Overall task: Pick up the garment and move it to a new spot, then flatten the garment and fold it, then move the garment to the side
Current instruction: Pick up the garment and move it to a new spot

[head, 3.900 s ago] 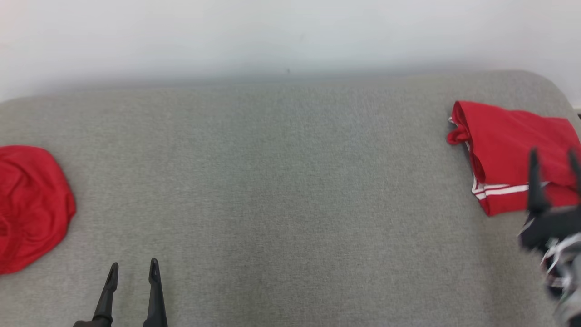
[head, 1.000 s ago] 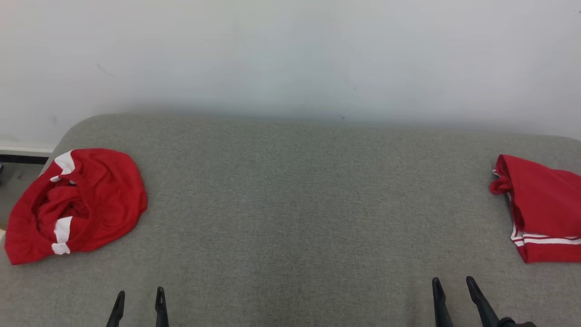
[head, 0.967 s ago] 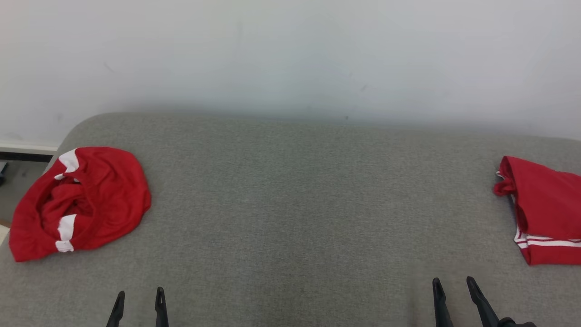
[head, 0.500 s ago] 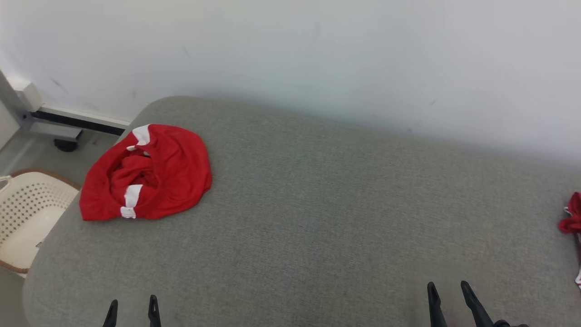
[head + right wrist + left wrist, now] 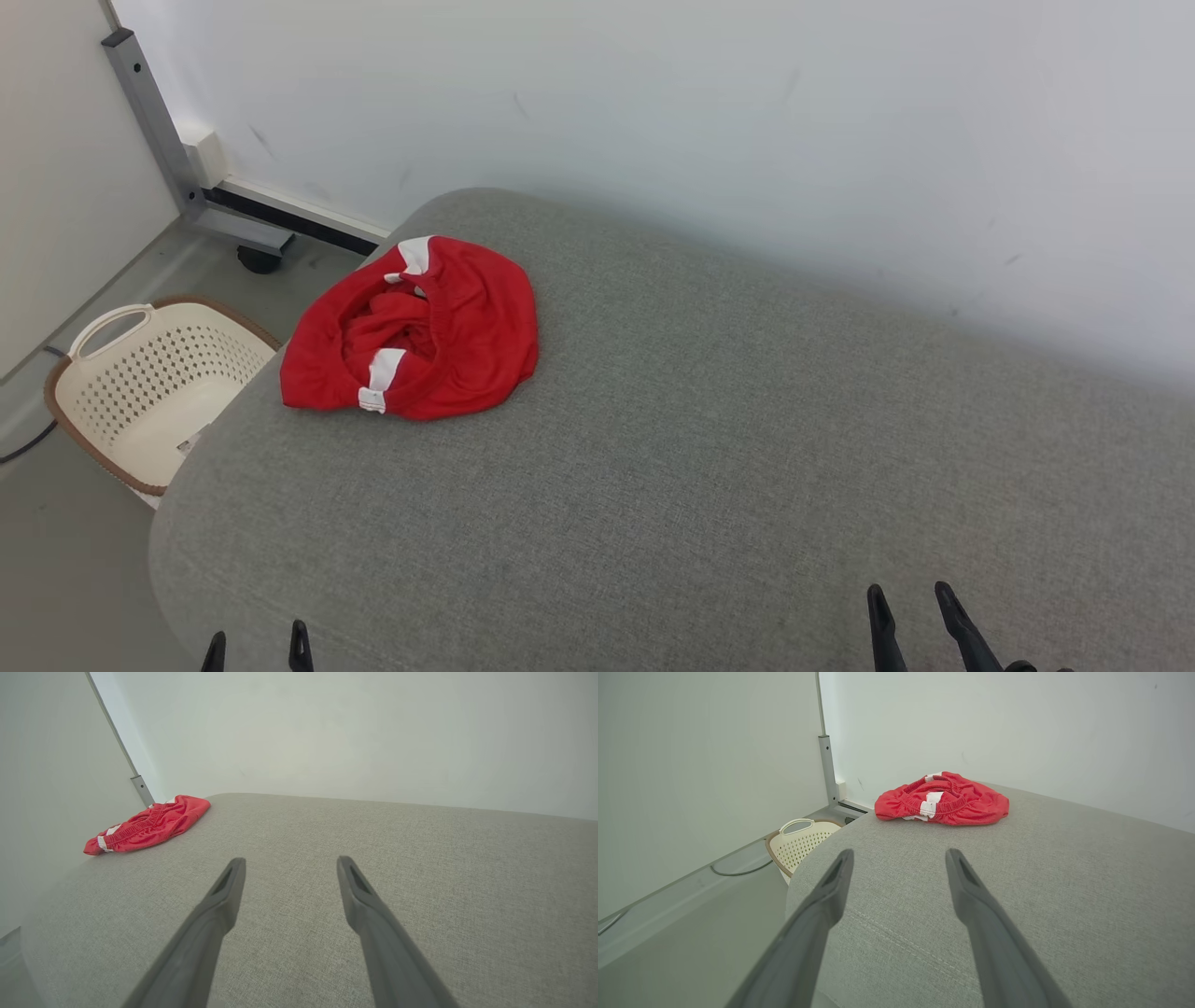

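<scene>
The red garment [image 5: 420,331] is seen bunched at the upper left of the grey padded worktop [image 5: 700,448]. The left claw [image 5: 257,646] and right claw [image 5: 907,599] are held wide open, empty, at the bottom edge.

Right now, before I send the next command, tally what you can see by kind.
Red garment: 1
Cream basket: 1
Grey padded surface: 1
Tools, left tool and right tool, both open and empty: 2
Total: 5
</scene>
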You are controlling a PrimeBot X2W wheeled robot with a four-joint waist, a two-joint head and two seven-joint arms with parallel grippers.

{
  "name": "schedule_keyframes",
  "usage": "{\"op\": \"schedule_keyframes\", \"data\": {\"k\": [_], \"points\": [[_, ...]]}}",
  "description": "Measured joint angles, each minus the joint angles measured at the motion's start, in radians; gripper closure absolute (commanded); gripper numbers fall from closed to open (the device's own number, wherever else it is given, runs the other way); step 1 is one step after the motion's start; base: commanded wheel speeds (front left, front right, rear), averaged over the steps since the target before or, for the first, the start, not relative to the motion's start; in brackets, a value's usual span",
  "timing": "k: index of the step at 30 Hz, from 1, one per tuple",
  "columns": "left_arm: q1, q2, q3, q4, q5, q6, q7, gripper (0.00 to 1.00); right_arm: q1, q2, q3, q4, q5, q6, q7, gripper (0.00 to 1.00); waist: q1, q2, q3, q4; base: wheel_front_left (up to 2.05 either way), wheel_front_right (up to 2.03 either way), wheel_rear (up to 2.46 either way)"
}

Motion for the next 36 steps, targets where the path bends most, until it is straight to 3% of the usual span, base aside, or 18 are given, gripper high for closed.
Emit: {"op": "schedule_keyframes", "data": {"k": [15, 22, 36], "points": [[-0.030, 0.000, 0.017, 0.013, -0.002, -0.017, 0.000, 0.00, -0.005, 0.000, 0.015, 0.002, -0.001, 0.000, 0.000, 0.00, 0.0000, 0.0000, 0.013, -0.024, 0.00, 0.00, 0.00], [-0.217, 0.008, 0.060, 0.118, -0.019, -0.050, 0.000, 0.00, -0.068, 0.001, 0.051, -0.010, -0.027, 0.000, 0.000, 0.00, 0.0000, 0.0000, 0.046, -0.096, 0.00, 0.00, 0.00], [-0.574, 0.103, 0.174, 0.388, -0.060, -0.071, 0.000, 0.00, -0.180, 0.000, 0.067, -0.024, -0.037, 0.000, 0.000, 0.00, 0.0003, 0.0001, 0.159, -0.307, 0.00, 0.00, 0.00]]}}
